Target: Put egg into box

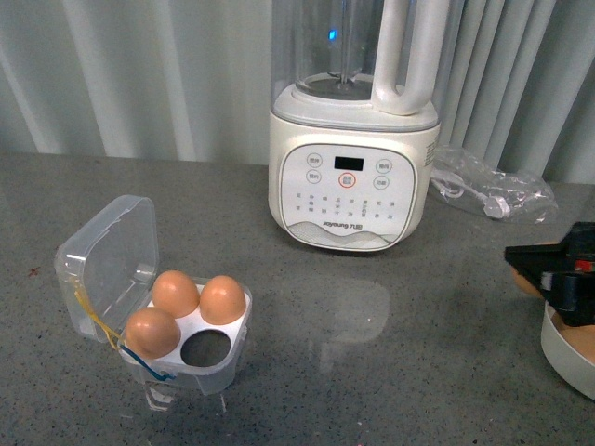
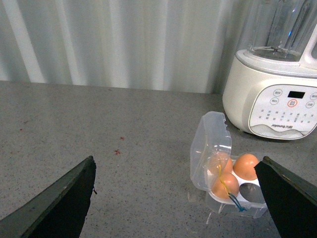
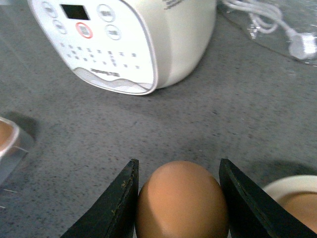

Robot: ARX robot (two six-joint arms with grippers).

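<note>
The box (image 1: 107, 246) stands open at the front left of the grey table, lid tilted back, with three orange-brown eggs in its white tray and one empty hole (image 1: 205, 348) at the front right. It also shows in the left wrist view (image 2: 210, 144). My right gripper (image 3: 179, 198) is shut on the egg (image 3: 181, 198), held between both black fingers above the table beside the white bowl. In the front view the right gripper (image 1: 539, 274) is at the far right edge. My left gripper (image 2: 176, 198) is open and empty, the box lying ahead of it.
A cream blender (image 1: 353, 121) stands at the back centre. A clear bag with a white cable (image 1: 488, 186) lies to its right. A white round bowl (image 1: 558, 348) with another egg sits at the right edge, under my right gripper. Curtains hang behind the table.
</note>
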